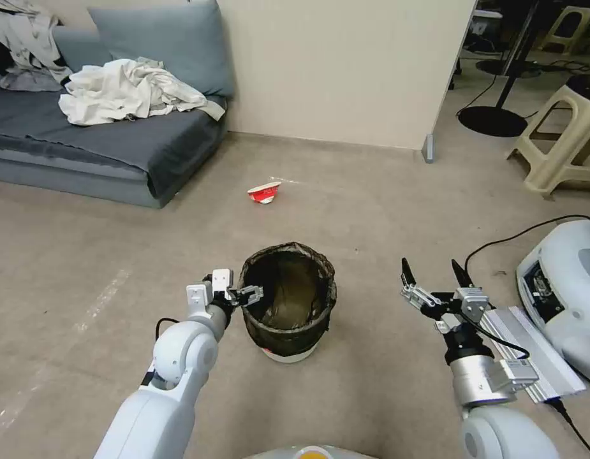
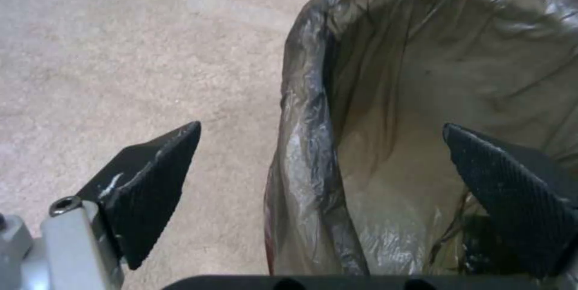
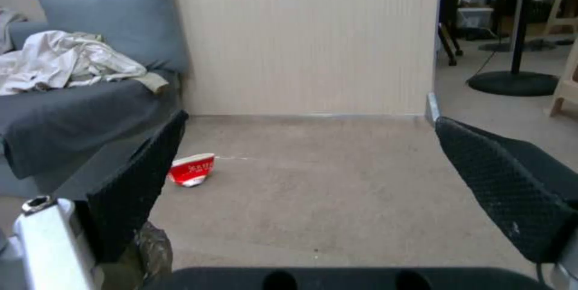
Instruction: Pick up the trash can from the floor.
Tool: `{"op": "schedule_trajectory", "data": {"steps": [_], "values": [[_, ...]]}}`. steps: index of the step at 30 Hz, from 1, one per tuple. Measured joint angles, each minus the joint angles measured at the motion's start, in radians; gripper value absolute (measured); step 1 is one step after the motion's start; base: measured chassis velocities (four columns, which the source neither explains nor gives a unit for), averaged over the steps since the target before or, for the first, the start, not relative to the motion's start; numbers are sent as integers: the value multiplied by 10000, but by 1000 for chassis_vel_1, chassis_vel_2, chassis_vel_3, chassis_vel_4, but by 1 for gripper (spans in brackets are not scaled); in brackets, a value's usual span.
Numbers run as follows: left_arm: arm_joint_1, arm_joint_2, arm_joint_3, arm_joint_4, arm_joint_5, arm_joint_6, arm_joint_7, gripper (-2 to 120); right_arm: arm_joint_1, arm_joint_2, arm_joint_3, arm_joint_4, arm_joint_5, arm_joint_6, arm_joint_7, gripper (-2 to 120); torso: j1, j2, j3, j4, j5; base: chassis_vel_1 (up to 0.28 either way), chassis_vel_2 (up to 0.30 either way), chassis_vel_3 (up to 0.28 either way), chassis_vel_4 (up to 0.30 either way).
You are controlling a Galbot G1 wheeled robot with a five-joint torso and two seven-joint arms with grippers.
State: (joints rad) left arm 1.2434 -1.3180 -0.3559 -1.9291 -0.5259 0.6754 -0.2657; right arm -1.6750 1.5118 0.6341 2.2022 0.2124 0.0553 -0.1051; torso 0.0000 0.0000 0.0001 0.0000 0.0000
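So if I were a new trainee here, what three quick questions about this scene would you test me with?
1. True or false: the left gripper is open, with the trash can rim between its fingers.
2. Which arm waits apart from the bin? A) left B) right
3. Fill in: the crushed red-and-white cup lies on the ____, beyond the bin.

Key:
1. True. In the left wrist view one finger is outside the bag-covered rim, the other inside.
2. B. The right gripper hangs open over bare floor.
3. floor

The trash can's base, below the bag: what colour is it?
White, peeking out under the dark bag on the trash can; the head view shows it best.
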Motion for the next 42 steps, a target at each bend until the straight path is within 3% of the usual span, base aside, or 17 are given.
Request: {"op": "schedule_trajectory", "data": {"steps": [10, 29, 35, 42], "values": [[-307, 40, 262, 209, -656, 581, -855, 100, 19, 8, 10, -31, 7, 0, 14, 100, 0, 0, 0, 0, 0, 0, 0, 0, 0], [-334, 177, 430, 471, -861, 596, -1243, 99, 16, 4, 13, -39, 9, 0, 44, 100, 0, 0, -1, 0, -1, 0, 0, 0, 0], [-336, 164, 489, 551, -884, 591, -1382, 93, 16, -10, 18, -57, 11, 0, 83, 100, 0, 0, -2, 0, 0, 0, 0, 0, 0], [-319, 172, 510, 619, -914, 577, -1457, 73, 18, -15, 21, -63, 12, 4, 94, 100, 0, 0, -2, 0, 2, 0, 0, 0, 0]]}}
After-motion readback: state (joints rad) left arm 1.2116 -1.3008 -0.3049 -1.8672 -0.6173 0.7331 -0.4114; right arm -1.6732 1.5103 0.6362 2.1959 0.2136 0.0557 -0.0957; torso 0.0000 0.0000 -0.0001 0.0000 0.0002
